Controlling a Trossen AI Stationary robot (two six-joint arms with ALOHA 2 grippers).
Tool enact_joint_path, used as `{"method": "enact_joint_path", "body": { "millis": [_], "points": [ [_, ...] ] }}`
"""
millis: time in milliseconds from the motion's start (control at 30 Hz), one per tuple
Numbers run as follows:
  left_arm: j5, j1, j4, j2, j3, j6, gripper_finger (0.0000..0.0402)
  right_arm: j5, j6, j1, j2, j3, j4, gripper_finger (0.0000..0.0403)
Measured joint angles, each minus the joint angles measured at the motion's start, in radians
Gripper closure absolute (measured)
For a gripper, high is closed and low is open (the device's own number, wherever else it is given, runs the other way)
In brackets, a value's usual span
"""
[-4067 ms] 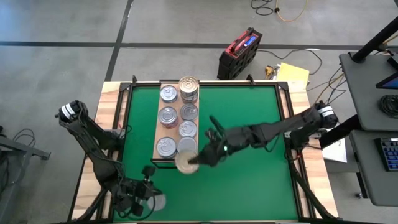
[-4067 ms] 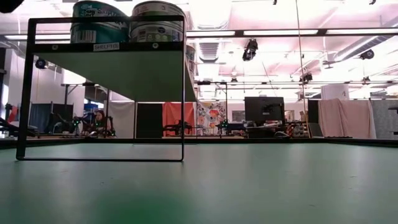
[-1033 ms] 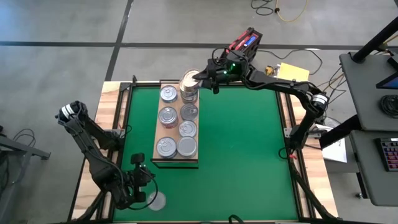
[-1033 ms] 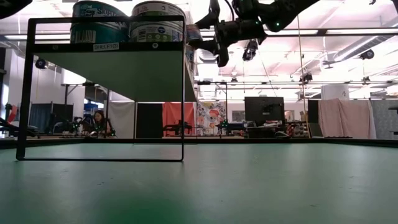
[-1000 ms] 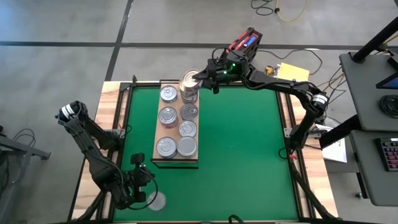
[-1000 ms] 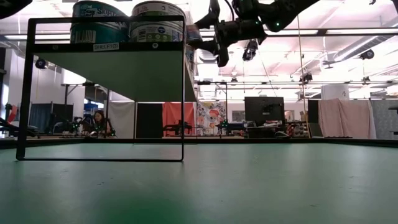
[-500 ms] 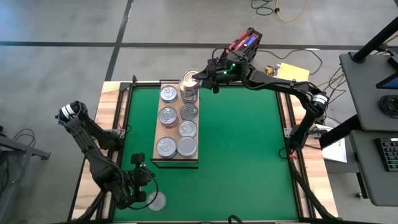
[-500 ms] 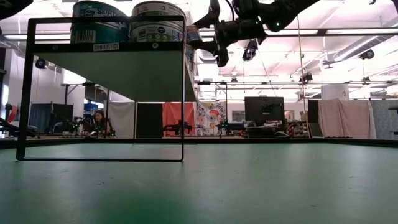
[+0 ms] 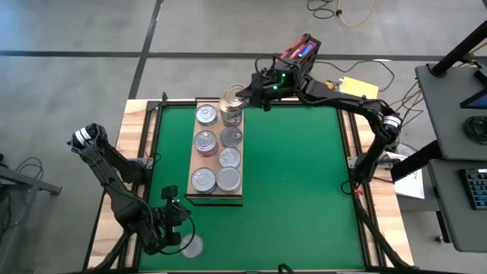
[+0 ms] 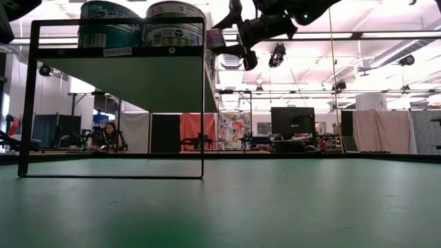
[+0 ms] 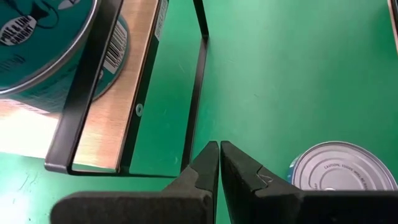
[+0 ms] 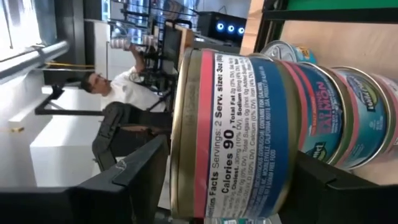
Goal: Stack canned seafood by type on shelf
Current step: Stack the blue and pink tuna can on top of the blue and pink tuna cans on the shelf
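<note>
The shelf [image 9: 217, 199] is a wooden board on a black frame, standing on the green mat left of centre. Several silver-lidded tins [image 9: 205, 142] lie on it in two rows. At its far right corner stands a stack, topped by a blue-and-red labelled tin [image 9: 230, 100] [image 12: 230, 130] with a gold rim. My right gripper [image 9: 245, 94] [image 10: 238, 34] reaches this top tin from the right and is part open around it. My left gripper [image 9: 176, 217] [image 11: 219, 149] hangs shut near the near-left corner, beside a lone tin [image 9: 190, 245] [image 11: 342, 168] resting on the mat. My right gripper has the top tin between its two fingers, one finger [image 12: 146, 168] at the lid's rim [image 12: 177, 143] and the other [image 12: 323, 180] at the bottom rim [image 12: 286, 149]. It comes in about level from the table's right. The tin's bottom lies against the tin beneath it.
A red and black case [image 9: 297, 57] and yellow papers [image 9: 358, 90] lie beyond the far edge. Green mat [image 9: 297, 183] spreads to the right of the shelf. People sit in the room beyond [image 10: 109, 134] [image 12: 106, 84].
My right gripper has moved from the shelf's near end to the far stack, rolling and tipping a little and now showing in the low view. The top tin stays on the stack.
</note>
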Motion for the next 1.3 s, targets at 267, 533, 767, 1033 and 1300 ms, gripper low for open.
{"method": "enact_joint_path", "body": {
  "millis": [267, 533, 767, 1033, 1300],
  "points": [
    [-0.006, 0.003, 0.001, 0.0, -0.005, 0.0, 0.0402, 0.0, -0.008, 0.002, 0.0, 0.018, -0.008, 0.0159],
    [-0.007, 0.004, 0.001, 0.0, -0.006, 0.0, 0.0402, 0.019, -0.028, 0.009, 0.0, 0.018, -0.016, 0.0155],
    [-0.007, 0.005, 0.001, 0.0, -0.006, 0.0, 0.0402, 0.048, -0.039, 0.026, 0.0, 0.018, -0.015, 0.0166],
    [-0.007, 0.006, 0.001, 0.0, -0.006, 0.0, 0.0402, 0.059, -0.046, 0.033, 0.0, 0.018, -0.015, 0.0161],
    [-0.008, 0.013, 0.001, 0.0, -0.006, 0.0, 0.0402, 0.09, -0.06, 0.037, 0.0, 0.018, -0.015, 0.0158]
  ]
}}
